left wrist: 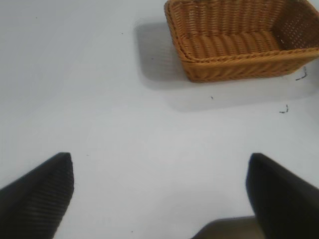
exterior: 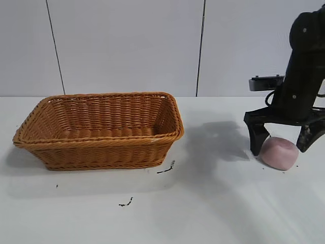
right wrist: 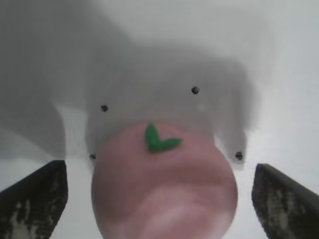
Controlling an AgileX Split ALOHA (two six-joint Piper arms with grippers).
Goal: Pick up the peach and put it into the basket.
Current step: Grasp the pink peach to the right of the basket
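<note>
Peach: the peach sits on the white worktop at the right side of the exterior view, well apart from the basket. It is pale pink and rounded. The right wrist view shows it close up with a small green leaf on top.

Right gripper: the right gripper is lowered over the peach, its jaws spread wide with one black finger on each side of the fruit. In the exterior view the fingertips reach down near the worktop; the finger nearer the basket looks just beside the peach, though contact cannot be told. In the right wrist view both fingers stand clear of the peach, with bare worktop showing between.

Basket: the orange-brown wicker basket stands upright on the left half of the worktop, nothing visible inside it. The left wrist view shows it farther off.

Left gripper: seen only in the left wrist view, jaws open above bare worktop, with nothing between them.

Marks: a few small dark specks lie on the worktop just in front of the basket.
</note>
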